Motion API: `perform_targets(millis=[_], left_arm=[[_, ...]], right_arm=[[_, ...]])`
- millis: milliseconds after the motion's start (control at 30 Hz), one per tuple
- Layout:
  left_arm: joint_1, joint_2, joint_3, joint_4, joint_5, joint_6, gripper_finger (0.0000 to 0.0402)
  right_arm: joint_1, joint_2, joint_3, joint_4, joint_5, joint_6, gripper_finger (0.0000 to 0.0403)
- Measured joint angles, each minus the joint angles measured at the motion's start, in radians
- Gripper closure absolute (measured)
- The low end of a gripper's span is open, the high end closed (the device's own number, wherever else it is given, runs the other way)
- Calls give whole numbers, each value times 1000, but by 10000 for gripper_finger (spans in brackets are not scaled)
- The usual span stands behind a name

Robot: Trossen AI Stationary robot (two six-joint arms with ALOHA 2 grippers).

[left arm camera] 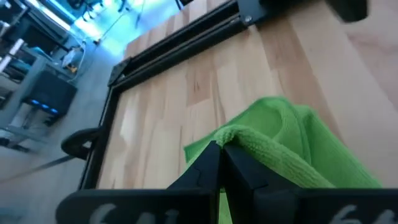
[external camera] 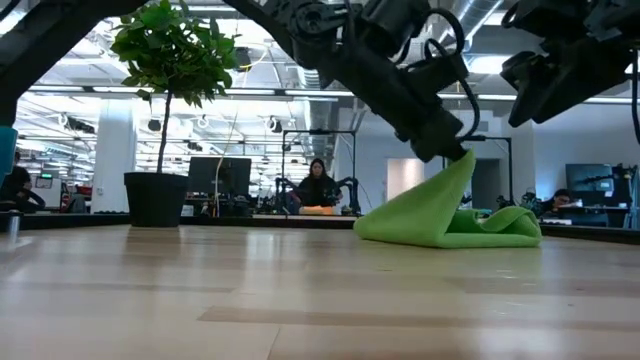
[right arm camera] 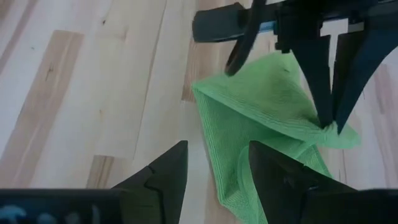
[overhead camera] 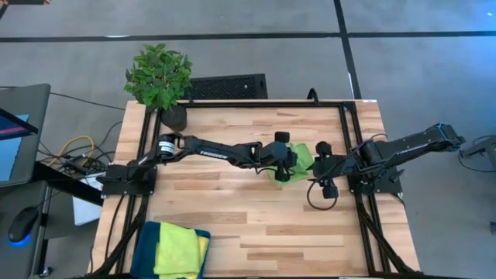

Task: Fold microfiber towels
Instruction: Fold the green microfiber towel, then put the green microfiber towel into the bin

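Note:
A lime green microfiber towel (overhead camera: 301,161) lies bunched at the table's middle right, most of it resting on the wood (external camera: 480,228). My left gripper (overhead camera: 284,161) is shut on a raised part of it; it also shows in the low view (external camera: 455,150). My right gripper (overhead camera: 321,169) hovers open just right of and above the towel, touching nothing; its fingers (right arm camera: 171,168) stand apart over the cloth (right arm camera: 261,106). More towels, lime and yellow over teal (overhead camera: 177,248), lie stacked at the near left corner. My left gripper pinches a corner of the green towel (right arm camera: 339,132) between its two fingers (left arm camera: 211,163), which slant down from the table's left. The cloth there looks doubled over (left arm camera: 249,142). The corner is drawn up into a peak (external camera: 462,165), and the rest of the towel lies on the table.
A potted plant (overhead camera: 159,77) stands at the far left corner. Black frame rails (overhead camera: 341,132) run along the table's far, left and right sides. Bare wood (overhead camera: 232,201) spreads between the green towel and the stack. People sit at desks in the room behind (external camera: 316,185).

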Motion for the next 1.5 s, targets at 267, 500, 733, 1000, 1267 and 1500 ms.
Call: perform_targets(millis=[267,500,733,1000,1267,1500], left_arm=[[4,-2,0,79,51,-20,401],[4,-2,0,98,116,-17,386],[11,-2,0,106,123,-24,308],[33,-2,0,106,120,-138,224],[18,-49,-1,-54,68,-113,206],[-58,-80,-11,-389,107,-153,206]], right_arm=[[-1,0,0,0,0,0,209],[-1,0,0,0,0,0,209],[-1,0,0,0,0,0,209],[-1,0,0,0,0,0,209],[-1,0,0,0,-1,0,209],[-1,0,0,-1,-2,-1,209]])
